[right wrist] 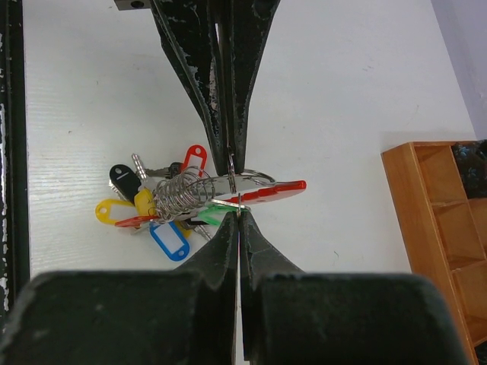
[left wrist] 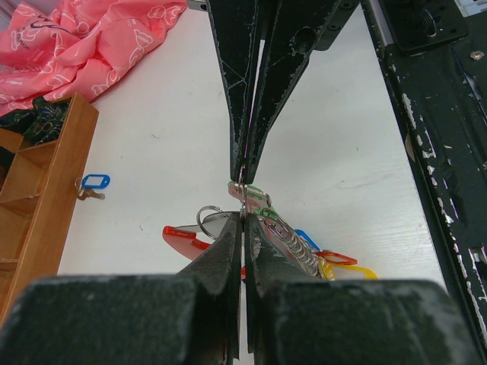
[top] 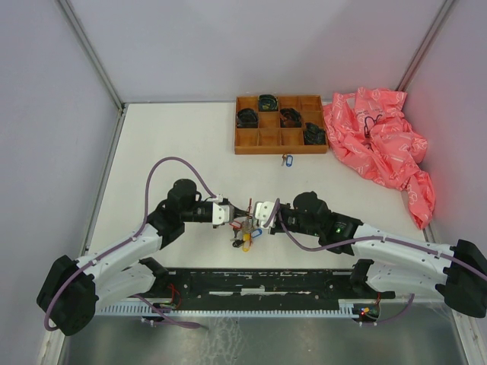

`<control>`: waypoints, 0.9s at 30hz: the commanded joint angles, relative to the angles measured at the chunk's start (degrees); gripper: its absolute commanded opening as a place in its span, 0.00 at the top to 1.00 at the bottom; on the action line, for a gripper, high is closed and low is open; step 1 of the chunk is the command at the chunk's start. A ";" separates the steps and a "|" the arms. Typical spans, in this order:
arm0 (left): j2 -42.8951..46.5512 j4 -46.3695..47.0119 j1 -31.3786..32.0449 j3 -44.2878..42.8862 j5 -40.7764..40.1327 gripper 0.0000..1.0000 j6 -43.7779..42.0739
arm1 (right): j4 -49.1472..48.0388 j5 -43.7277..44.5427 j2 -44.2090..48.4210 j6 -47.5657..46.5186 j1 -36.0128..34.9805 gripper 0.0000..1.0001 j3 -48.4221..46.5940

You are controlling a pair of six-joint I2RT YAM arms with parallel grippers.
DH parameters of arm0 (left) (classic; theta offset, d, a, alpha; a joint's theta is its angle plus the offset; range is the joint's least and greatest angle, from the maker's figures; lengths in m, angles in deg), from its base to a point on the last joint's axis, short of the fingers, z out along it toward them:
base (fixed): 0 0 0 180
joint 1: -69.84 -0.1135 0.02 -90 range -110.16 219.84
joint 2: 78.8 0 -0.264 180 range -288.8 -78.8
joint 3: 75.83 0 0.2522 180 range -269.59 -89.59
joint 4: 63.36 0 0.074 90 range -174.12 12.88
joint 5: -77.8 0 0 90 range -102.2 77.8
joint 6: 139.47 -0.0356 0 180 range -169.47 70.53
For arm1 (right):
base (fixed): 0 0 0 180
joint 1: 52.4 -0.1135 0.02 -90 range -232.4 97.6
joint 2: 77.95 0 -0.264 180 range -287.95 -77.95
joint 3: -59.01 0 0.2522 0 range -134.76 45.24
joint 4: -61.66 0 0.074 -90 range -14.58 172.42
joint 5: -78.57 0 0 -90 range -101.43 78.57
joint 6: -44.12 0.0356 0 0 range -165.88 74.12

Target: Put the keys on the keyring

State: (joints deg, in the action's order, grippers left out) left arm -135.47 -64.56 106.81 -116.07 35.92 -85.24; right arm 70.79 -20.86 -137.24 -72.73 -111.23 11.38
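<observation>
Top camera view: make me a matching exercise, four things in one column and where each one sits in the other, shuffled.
Things:
1. wooden tray
2. pink crumpled sheet
3. lone blue-tagged key
4. keyring bunch

Places:
a. far right
b. near middle
c. far middle
d. just before the tray's near wall

Pairs: 1-c, 2-a, 3-d, 4-b.

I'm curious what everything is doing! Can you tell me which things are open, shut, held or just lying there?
Left fingers: shut, pinching the keyring.
Right fingers: shut on what looks like the green key, right at the ring.
Bunch: strung together, held up above the table.
Blue key: loose, beside the tray.
Tray: dark coils in four pockets.
Pink sheet: crumpled.
</observation>
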 commanded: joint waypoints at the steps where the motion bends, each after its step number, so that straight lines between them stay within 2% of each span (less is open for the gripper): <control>1: 0.15 3.44 -0.23 -0.90 0.49 0.97 0.96 | -0.92 0.55 0.66 0.78 0.08 0.99 -2.27; 27: -0.20 3.09 -0.23 -1.20 0.92 0.97 0.79 | -1.27 -0.89 0.69 0.65 0.07 0.99 -2.79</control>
State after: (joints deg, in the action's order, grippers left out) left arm -135.77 -64.56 106.81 -116.07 35.94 -85.24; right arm 71.69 -20.73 -137.24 -72.68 -111.23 11.29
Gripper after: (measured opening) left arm 0.043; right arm 0.012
